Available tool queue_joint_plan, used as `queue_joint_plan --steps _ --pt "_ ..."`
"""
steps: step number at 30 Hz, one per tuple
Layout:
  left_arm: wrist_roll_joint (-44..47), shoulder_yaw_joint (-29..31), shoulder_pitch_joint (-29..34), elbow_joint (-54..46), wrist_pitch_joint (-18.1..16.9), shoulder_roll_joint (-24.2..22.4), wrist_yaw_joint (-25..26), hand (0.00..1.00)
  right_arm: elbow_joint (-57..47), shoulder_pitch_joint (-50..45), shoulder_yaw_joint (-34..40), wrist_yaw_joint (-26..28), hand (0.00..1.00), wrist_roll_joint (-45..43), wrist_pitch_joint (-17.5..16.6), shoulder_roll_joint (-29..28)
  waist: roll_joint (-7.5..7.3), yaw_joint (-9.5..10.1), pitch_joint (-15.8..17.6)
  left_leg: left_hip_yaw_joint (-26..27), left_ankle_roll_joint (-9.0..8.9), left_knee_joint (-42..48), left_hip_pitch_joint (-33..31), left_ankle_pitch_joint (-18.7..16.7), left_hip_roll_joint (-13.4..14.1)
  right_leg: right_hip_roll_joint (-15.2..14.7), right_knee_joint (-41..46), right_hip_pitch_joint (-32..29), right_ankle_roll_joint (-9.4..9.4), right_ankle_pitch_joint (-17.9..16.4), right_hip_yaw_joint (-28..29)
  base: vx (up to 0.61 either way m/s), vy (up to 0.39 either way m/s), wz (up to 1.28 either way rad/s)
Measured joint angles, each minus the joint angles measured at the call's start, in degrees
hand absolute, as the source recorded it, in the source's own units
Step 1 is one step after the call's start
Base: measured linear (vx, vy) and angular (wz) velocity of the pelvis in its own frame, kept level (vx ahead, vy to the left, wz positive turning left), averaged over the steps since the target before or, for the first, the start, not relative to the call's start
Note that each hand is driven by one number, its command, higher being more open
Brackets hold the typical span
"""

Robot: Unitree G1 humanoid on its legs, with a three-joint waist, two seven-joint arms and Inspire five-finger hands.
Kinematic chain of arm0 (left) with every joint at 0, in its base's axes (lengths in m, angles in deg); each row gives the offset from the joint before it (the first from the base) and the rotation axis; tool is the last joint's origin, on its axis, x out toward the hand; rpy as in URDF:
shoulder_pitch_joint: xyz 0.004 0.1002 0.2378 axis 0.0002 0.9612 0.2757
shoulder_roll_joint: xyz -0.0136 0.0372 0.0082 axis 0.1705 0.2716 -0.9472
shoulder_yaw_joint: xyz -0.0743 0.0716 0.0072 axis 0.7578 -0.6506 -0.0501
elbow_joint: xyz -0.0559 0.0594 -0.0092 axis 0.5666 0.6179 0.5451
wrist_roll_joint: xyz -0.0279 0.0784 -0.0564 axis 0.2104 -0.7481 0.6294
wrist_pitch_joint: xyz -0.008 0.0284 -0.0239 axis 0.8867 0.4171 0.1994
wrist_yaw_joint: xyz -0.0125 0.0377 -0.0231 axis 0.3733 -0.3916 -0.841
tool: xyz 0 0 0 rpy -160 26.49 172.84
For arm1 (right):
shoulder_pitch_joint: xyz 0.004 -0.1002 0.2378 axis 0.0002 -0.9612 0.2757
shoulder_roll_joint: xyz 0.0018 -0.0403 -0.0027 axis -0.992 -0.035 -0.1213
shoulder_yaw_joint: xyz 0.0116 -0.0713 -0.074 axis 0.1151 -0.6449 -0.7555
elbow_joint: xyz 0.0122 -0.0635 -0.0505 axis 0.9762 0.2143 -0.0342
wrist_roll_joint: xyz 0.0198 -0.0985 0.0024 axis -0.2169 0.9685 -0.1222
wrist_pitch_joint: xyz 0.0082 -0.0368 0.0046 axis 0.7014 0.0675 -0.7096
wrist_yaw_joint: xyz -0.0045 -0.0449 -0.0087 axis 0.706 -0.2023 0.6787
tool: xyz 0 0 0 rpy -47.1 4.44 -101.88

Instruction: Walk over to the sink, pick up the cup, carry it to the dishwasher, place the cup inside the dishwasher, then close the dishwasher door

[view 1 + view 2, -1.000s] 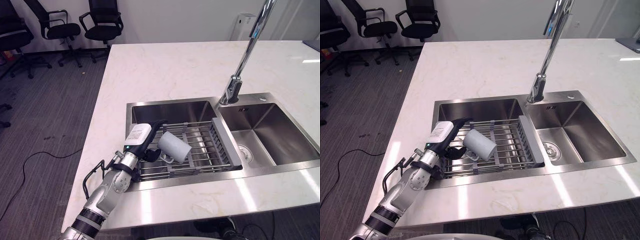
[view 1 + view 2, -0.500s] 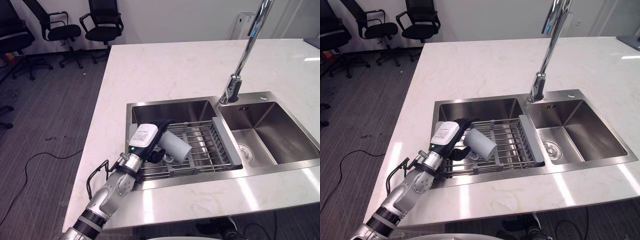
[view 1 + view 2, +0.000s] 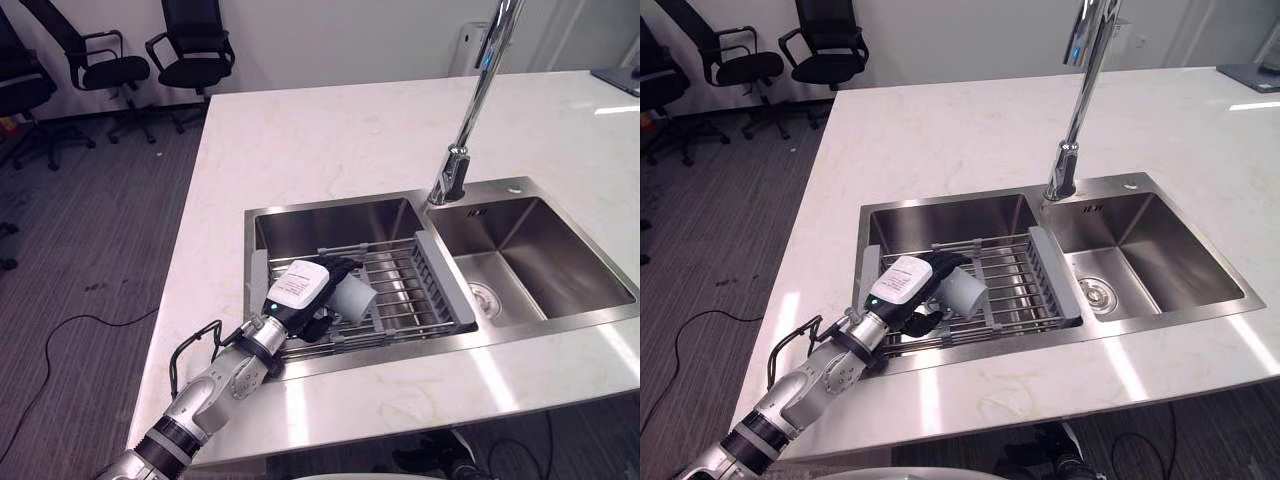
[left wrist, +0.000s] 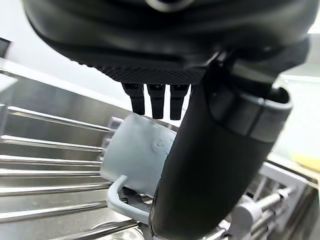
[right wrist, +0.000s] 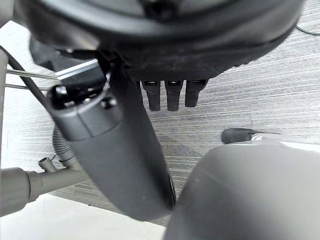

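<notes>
A pale grey cup (image 3: 357, 298) lies on its side on the wire rack (image 3: 405, 285) across the left sink basin (image 3: 330, 218). My left hand (image 3: 300, 288) comes in from the lower left and reaches over it, fingers (image 3: 338, 266) along the cup's far side. In the left wrist view the cup (image 4: 136, 156) lies between the straight fingers (image 4: 157, 100) and the thumb (image 4: 210, 165), its handle toward the thumb. The hand is open, not closed on the cup. My right hand (image 5: 115, 150) hangs open over the grey floor.
A tall chrome faucet (image 3: 468, 110) stands between the left basin and the right basin (image 3: 535, 250). White marble countertop (image 3: 330, 130) surrounds the sink. Black office chairs (image 3: 190, 45) stand on the floor at the far left. The rack's grey end wall (image 3: 440, 282) is to the cup's right.
My left hand has moved forward from beside the cup to over it, so the cup now sits between thumb and fingers. The camera has shifted slightly. The cup has not moved.
</notes>
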Motion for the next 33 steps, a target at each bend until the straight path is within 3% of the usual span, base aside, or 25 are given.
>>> queue_joint_plan --steps 8,23,24,33 --pt "-1.6 -0.1 -4.4 3.4 0.1 0.0 -0.4 0.90 0.0 0.1 0.0 0.2 0.90 -0.2 0.0 0.6 1.18 -1.34 0.1 0.5 0.00 0.0 0.0 0.0 0.0 0.0 -0.7 -0.1 0.08 0.7 0.5 -0.01 0.003 -0.04" --pt "-1.6 0.2 -10.8 10.5 2.5 0.0 -1.9 0.90 -0.1 0.2 1.1 1.1 0.90 -0.4 0.0 0.6 1.65 -2.03 1.6 1.5 0.00 -0.9 0.0 0.0 -0.1 0.0 -2.2 -0.4 0.23 1.6 1.5 -0.01 0.002 -0.04" --pt "-1.6 0.2 -12.1 11.4 2.4 0.1 -2.1 0.30 -0.2 0.4 1.3 1.2 0.90 -0.4 -0.1 0.6 1.67 -2.05 2.2 1.5 0.03 -0.9 0.0 0.0 -0.2 0.0 -2.2 -0.4 0.27 1.6 1.5 0.00 0.000 0.00" --pt "-1.6 0.3 -18.4 13.3 1.2 2.0 -3.8 0.30 -0.5 0.7 1.3 1.2 0.90 -2.0 -0.2 0.6 1.83 -3.17 2.7 2.0 0.03 -1.3 0.0 0.0 -0.2 0.0 -2.4 -0.9 0.33 1.7 2.1 0.00 -0.003 -0.03"
